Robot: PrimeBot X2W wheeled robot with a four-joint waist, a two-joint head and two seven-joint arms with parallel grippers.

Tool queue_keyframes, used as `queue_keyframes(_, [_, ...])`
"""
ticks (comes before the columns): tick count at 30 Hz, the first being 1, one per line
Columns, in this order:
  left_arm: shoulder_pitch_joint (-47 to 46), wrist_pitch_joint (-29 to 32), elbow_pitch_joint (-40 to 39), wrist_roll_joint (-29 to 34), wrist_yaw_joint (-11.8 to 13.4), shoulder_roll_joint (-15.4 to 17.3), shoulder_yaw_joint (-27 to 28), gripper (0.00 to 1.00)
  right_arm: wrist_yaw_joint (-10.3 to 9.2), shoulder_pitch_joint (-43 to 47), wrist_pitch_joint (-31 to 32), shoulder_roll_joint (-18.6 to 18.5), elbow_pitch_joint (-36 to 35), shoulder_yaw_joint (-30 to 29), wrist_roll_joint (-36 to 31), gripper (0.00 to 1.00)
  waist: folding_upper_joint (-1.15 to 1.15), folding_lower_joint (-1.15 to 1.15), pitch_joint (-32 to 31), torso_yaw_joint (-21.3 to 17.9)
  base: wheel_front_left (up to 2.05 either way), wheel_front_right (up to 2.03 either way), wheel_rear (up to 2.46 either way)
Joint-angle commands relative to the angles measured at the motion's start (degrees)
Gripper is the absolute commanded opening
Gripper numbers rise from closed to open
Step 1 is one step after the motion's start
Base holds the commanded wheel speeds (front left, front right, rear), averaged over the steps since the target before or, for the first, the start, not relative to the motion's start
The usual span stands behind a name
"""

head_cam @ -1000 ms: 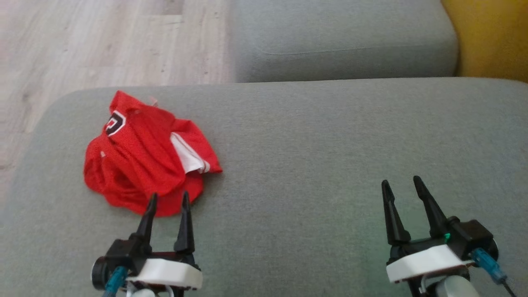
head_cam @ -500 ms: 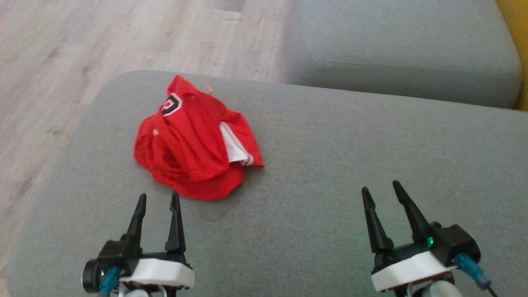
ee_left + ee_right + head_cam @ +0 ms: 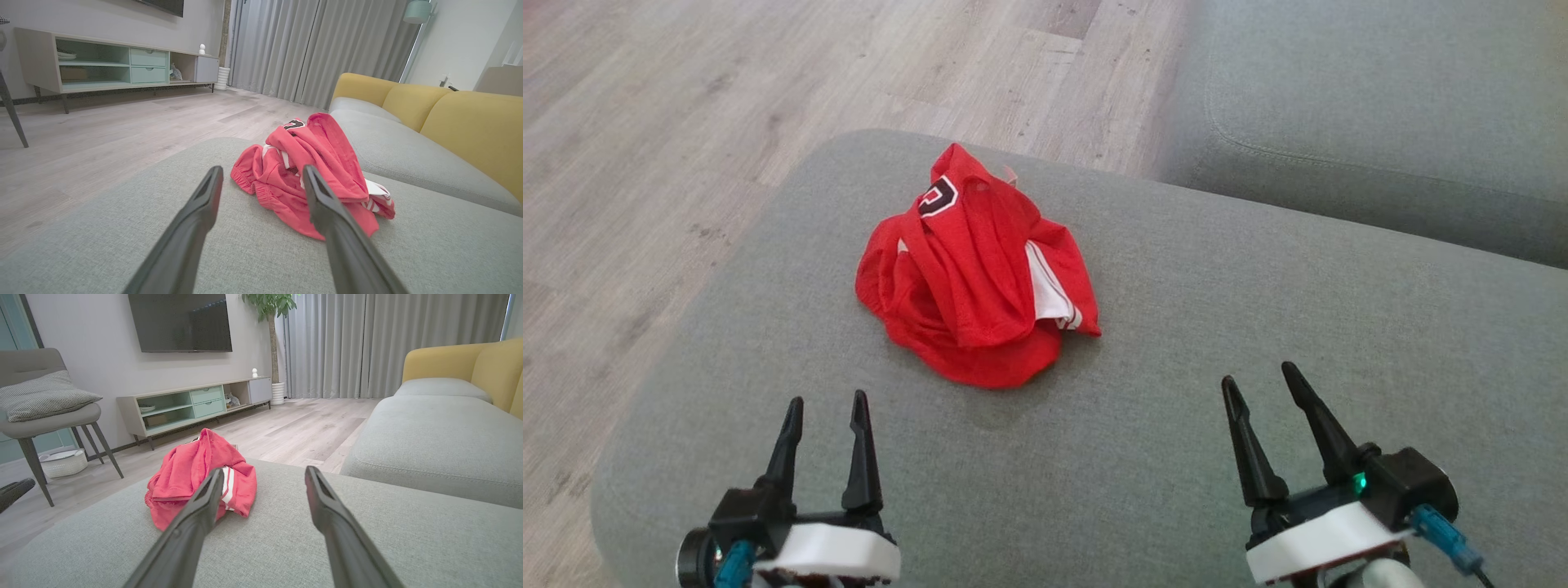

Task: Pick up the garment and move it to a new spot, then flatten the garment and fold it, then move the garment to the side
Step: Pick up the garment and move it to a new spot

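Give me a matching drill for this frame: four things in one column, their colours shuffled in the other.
Things:
1. garment
2. cushion under it
3. sofa back
4. floor

Colours:
a. yellow
b. red
c. pale wood
d. grey

Pairs: 1-b, 2-d, 3-a, 4-c

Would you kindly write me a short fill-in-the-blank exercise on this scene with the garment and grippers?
1. The crumpled mesh garment on the grey fabric cushion is mostly ____.
2. The left gripper and right gripper both stand ____, holding nothing.
3. The garment lies nearer the ____ gripper.
4. The sofa's backrest cushions are ____.
Missing words: red; open; left; yellow.
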Motion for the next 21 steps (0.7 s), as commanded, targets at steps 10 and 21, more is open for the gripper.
queue_keyframes(10, [-6.0, -0.5, 0.2, 3.3, -3.0, 1.6, 1.3, 1.0, -0.04, -1.0, -0.6, -0.5, -1.8, 2.8, -0.3, 1.0, 0.0, 0.0, 1.5, -1.9, 0.0, 0.0, 0.0])
queue_keyframes(21, [-30.8, 14.8, 10.0, 1.4, -8.0, 7.0, -4.7, 1.0, -0.04, -3.9, -0.6, -0.5, -2.1, 1.5, -2.1, 1.0, 0.0, 0.0, 8.8, -8.4, 0.0, 0.0, 0.0])
